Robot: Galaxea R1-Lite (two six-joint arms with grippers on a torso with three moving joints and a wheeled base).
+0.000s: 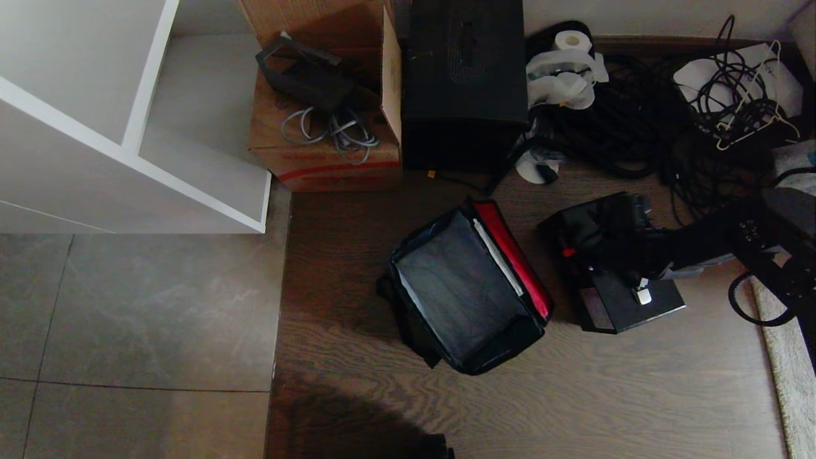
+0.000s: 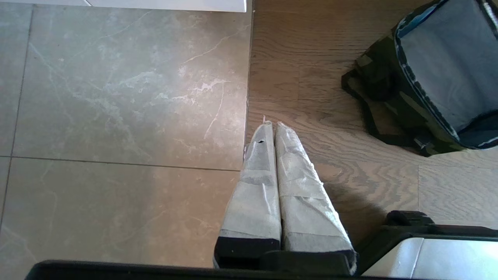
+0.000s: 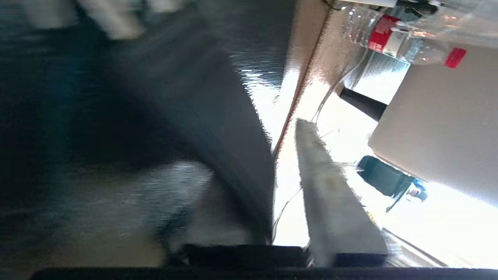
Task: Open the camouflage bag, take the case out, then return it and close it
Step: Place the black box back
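The camouflage bag (image 1: 465, 287) stands open on the wood floor, its red-lined lid (image 1: 513, 255) folded back to the right and its black inside showing nothing in it. The left wrist view shows its camouflage side (image 2: 393, 105). The black case (image 1: 628, 306) rests on the floor just right of the bag, with a small red mark (image 1: 564, 252) on its side. My right gripper (image 1: 634, 284) reaches in from the right over the case's top. One taped finger (image 3: 330, 194) stands apart from a blurred black shape (image 3: 218, 128) that hides the other. My left gripper (image 2: 271, 126) is parked, shut and empty, above the tile-wood seam.
Behind the bag stand a brown cardboard box with a red stripe (image 1: 325, 153) and a taller black box (image 1: 465, 83). Tangled black cables (image 1: 637, 127) lie at the back right. A white shelf unit (image 1: 127, 127) fills the left. A pale rug edge (image 1: 784, 357) runs along the right.
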